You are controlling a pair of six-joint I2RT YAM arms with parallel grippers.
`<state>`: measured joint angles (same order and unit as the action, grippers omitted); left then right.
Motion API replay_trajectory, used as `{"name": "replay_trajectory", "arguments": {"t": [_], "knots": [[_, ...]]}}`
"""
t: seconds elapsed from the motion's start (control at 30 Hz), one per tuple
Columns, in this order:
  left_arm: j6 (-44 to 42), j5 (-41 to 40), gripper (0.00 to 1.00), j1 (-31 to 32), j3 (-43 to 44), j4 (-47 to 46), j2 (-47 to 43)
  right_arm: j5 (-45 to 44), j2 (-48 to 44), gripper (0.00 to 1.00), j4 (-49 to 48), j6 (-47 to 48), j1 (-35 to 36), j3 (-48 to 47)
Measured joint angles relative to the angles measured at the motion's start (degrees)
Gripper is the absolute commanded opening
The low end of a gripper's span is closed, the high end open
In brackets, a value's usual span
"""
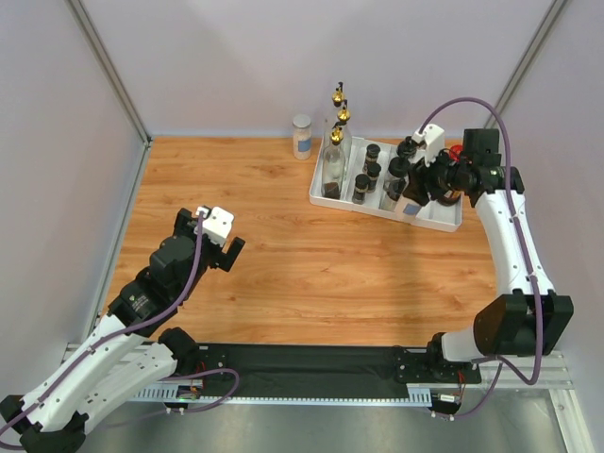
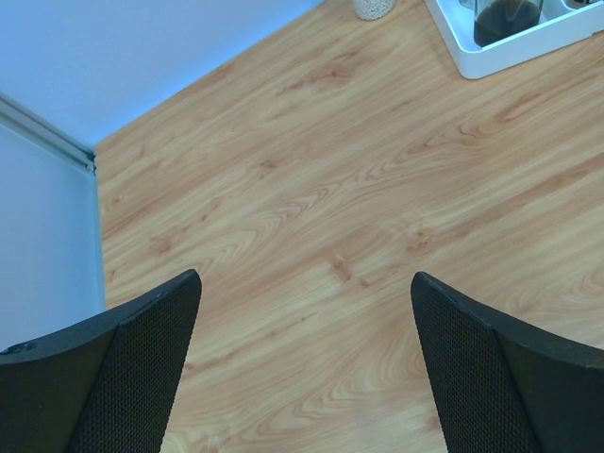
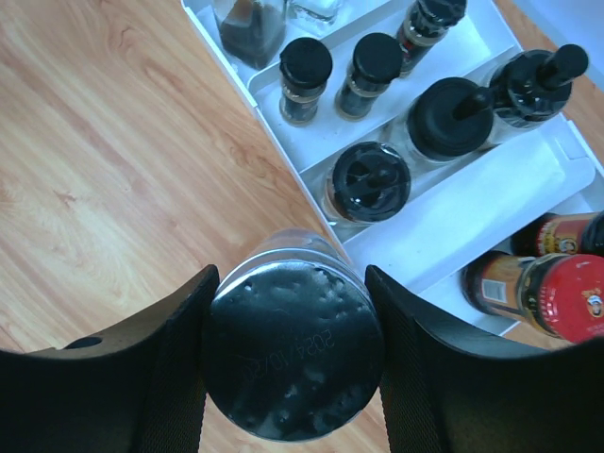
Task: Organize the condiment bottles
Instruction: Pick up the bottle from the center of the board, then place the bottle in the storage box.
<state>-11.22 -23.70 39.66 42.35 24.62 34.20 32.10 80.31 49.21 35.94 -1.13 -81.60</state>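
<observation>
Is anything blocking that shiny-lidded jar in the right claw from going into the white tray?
Partly. A black-capped jar fills the slot of the white tray straight ahead of the silver-lidded jar; the long slot beside it looks bare, so nothing visible blocks that one.

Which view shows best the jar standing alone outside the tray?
The top external view: the lone jar shows whole. The left wrist view catches only its base at the top edge; the right wrist view misses it.

left arm [image 1: 104, 359]: white links, black joints | right arm [image 1: 510, 236]: same white-and-black | cables [image 1: 193, 264]: purple, looping along each arm | wrist cameras [image 1: 219, 223]: white blocks | fingers [image 2: 132, 377]: black, curved, fine dimpled texture | base rail [image 1: 311, 361]: flat, black
</observation>
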Motion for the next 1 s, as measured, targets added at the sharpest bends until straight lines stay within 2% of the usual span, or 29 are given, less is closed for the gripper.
{"name": "replay_trajectory", "arguments": {"t": [0.47,0.73,1.0], "knots": [[0.0,-0.4,1.00,0.0,-0.1,0.0,0.0,-2.5,10.8,0.05,-1.7,-6.2,-1.9,-15.9],[0.0,-0.4,1.00,0.0,-0.1,0.0,0.2,-4.6,13.5,0.05,-5.1,-9.6,-5.0,-20.3],[0.0,-0.5,1.00,0.0,-0.4,0.0,0.7,-8.8,20.4,0.05,-11.5,-12.6,-6.8,-23.8]]}}
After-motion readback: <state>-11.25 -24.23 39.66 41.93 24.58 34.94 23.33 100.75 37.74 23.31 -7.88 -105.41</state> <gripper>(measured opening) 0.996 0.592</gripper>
